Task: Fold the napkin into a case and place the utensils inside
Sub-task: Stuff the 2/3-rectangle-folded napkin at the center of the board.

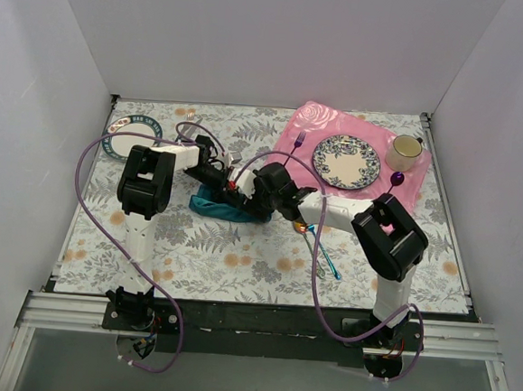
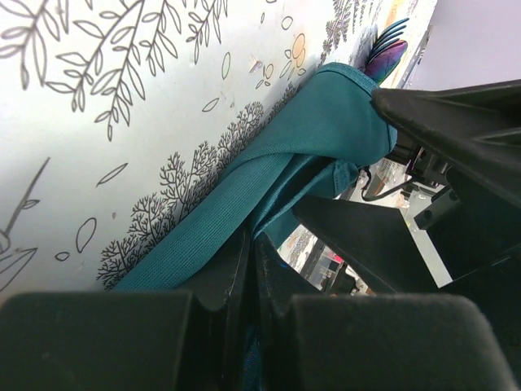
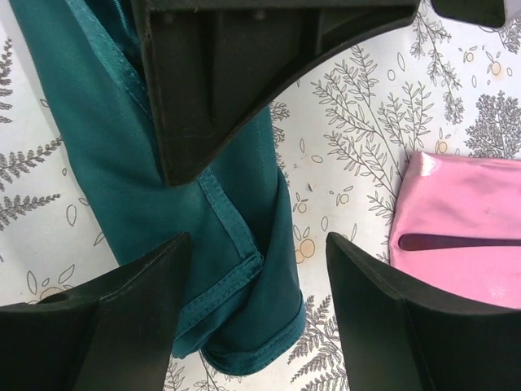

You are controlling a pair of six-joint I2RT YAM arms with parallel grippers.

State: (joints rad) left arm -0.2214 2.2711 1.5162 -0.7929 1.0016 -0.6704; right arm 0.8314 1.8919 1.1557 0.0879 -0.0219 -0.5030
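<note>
Under everything, a fern-printed desk (image 1: 238, 262) inside white walls. At far right, a glossy pink rose placemat (image 1: 308, 127). Mid-desk, between the two arms, the napkin (image 1: 224, 210), folded to a narrow teal strip with its long axis running left to right, right end hidden from above by the right wrist, hemmed end near the placemat corner but apart from it. Left pincer (image 2: 248, 252) pressed shut on a fold of the cloth; right pincer (image 3: 259, 244) spread wide, straddling the strip. On the placemat, a blue-patterned plate (image 1: 346, 161). At far left, a smaller white plate (image 1: 128, 136), rim lettering too small to read. Beside the patterned plate, a tan cup (image 1: 404, 152). Just beside the right forearm, the utensils (image 1: 321, 250), off the napkin, slanting toward the near right. On the placemat too, a purple fork (image 1: 295, 146) and a purple spoon (image 1: 396, 180).
</note>
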